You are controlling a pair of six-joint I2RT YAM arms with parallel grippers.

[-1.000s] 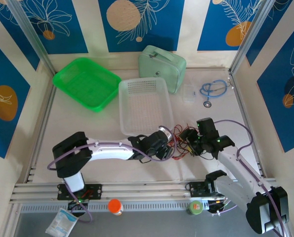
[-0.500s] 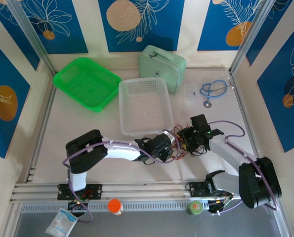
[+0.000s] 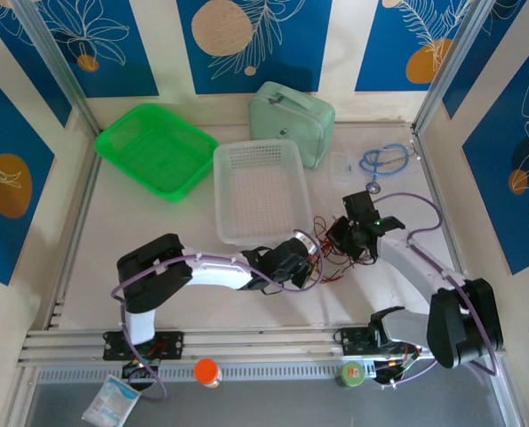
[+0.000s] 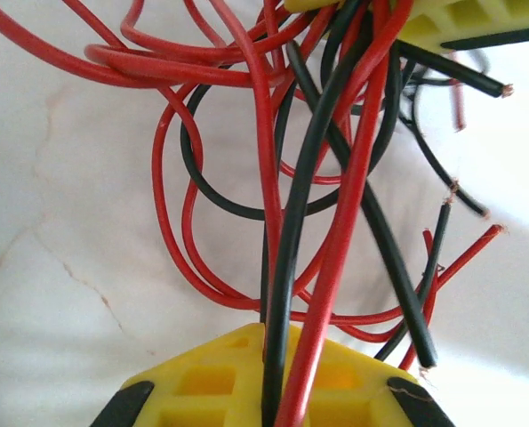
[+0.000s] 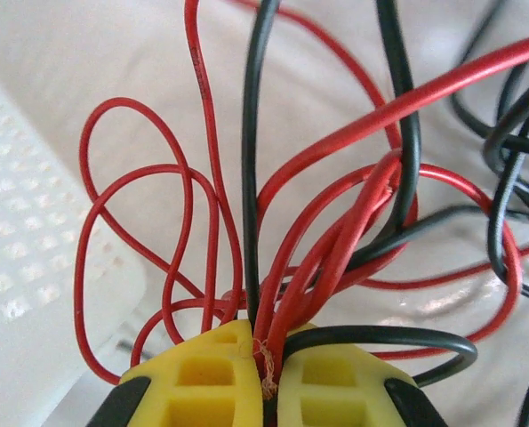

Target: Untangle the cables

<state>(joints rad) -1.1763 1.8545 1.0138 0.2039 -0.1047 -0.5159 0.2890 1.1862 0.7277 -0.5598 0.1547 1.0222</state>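
"Left gripper (image 4: pixel 277 374), nearest us: pinching what?"
"One black strand and one red, pressed tight between its pads."
"How to proceed?"
"I'd draw the arms apart slowly, letting loops slip rather than cinch."
"And the cables (image 3: pixel 324 258)?"
"Bunched on the table (image 3: pixel 157 231) between both tools. Beyond them, the right gripper (image 5: pixel 266 365) clamps several red strands."

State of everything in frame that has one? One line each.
cables: tangled, red and black mixed, gripped at both ends of the bunch
left gripper: jaws shut on cables
right gripper: jaws shut on cables
white basket: upright, empty
green basket: upright, empty
case: closed
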